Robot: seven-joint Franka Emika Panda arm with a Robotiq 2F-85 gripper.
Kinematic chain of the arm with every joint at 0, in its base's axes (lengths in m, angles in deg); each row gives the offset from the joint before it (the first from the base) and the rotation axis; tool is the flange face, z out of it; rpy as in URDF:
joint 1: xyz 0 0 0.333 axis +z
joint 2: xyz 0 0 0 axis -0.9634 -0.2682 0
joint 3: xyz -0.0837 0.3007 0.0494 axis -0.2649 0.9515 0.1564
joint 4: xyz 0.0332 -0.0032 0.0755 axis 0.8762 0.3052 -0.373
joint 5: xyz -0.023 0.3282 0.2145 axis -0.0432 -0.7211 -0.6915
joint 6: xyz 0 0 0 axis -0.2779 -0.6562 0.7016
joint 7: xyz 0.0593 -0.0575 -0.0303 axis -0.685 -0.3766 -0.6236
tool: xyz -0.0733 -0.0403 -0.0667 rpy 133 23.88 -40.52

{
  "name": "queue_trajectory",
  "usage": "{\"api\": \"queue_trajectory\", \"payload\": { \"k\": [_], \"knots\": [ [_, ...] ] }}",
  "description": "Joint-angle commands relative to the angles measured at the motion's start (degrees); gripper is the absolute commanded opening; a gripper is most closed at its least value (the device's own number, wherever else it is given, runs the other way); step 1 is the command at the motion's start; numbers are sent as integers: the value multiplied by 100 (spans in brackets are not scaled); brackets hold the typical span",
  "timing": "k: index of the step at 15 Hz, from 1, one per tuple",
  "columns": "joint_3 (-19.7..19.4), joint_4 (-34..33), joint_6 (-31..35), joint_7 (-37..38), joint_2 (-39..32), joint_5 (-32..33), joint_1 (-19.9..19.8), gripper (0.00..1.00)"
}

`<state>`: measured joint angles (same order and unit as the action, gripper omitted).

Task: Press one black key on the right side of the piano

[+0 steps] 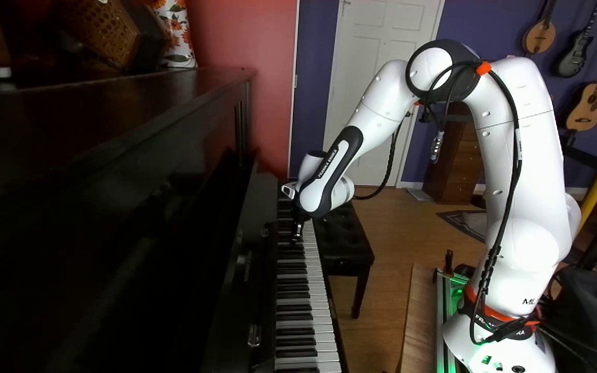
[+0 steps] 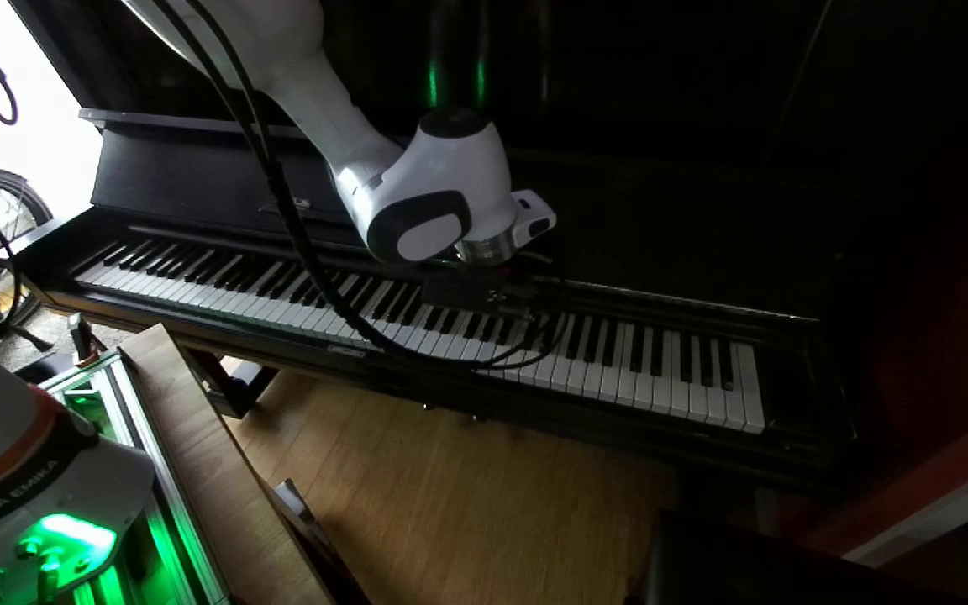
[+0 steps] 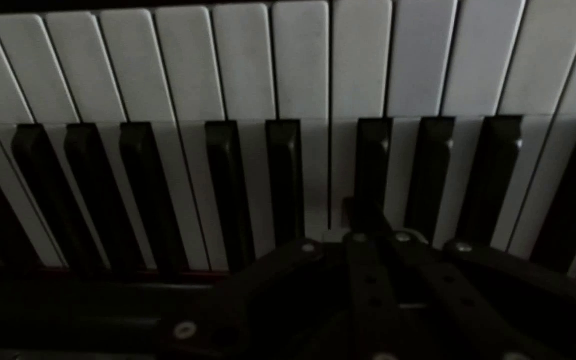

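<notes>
The dark glossy upright piano shows in both exterior views, and its body also fills the back in an exterior view. Its long row of white and black keys lies under my arm. My gripper points down over the black keys. In the wrist view the gripper is shut and empty, its dark fingertips over the rear part of a black key. That key is the left one of a group of three in this view. I cannot tell whether the fingertips touch it. The gripper is very dark in an exterior view.
A low black bench stands in front of the keys. My arm's black cable hangs across the keyboard. The piano's fallboard rises behind the keys. A wooden board lies beside my base.
</notes>
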<state>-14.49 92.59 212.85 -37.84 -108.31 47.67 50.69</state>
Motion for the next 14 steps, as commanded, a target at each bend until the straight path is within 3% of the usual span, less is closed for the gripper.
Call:
{"api": "queue_trajectory", "payload": {
  "k": [1,2,10,14],
  "knots": [
    [146,160,-13,-25,287,-40,-105,22],
    [152,188,-27,-15,362,-48,-86,38],
    [51,469,-275,115,991,-91,103,98],
    [-198,634,-594,376,1444,-55,348,100]
  ]
}}
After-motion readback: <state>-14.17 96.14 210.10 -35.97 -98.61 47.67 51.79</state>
